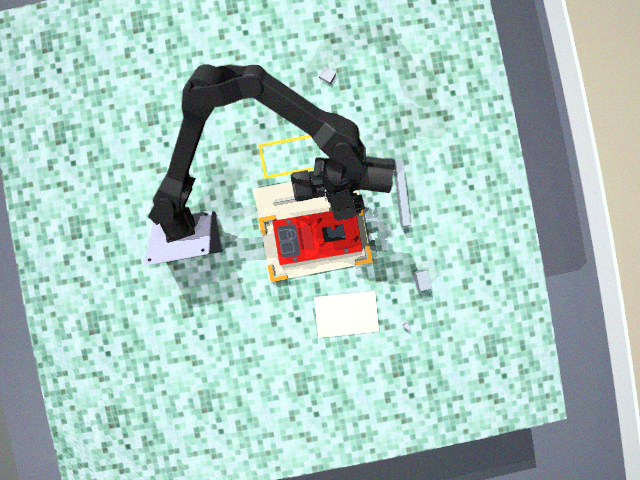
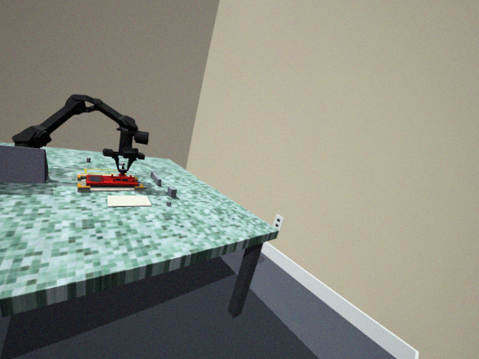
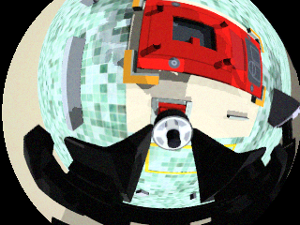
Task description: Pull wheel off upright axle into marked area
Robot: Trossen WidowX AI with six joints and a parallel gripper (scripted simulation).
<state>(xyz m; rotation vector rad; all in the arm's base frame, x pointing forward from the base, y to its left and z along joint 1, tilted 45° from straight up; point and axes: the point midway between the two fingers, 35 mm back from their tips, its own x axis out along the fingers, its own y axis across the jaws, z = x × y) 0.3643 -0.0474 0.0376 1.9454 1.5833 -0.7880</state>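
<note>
The wheel (image 3: 161, 133), silver-faced with a dark rim, is between the two black fingers in the wrist view. The dark tip of the upright axle (image 3: 173, 138) shows at its centre. A small red mount (image 3: 172, 107) shows just behind the wheel. My gripper (image 3: 172, 129) (image 2: 122, 171) points down and is shut on the wheel, low over the cream board. The arm hides the wheel in the top view. The marked area is a yellow outline (image 1: 262, 161) (image 2: 100, 169) (image 3: 171, 172) on the table beside the board, partly hidden by the arm in the top view.
A red panel (image 1: 308, 240) (image 3: 159, 28) lies between orange corner brackets on the cream board (image 1: 266, 197), beside the gripper. A long grey bar (image 1: 403, 193) (image 3: 74, 84) stands to the right. Grey blocks (image 1: 422, 281) and a cream plate (image 1: 346, 314) lie farther off.
</note>
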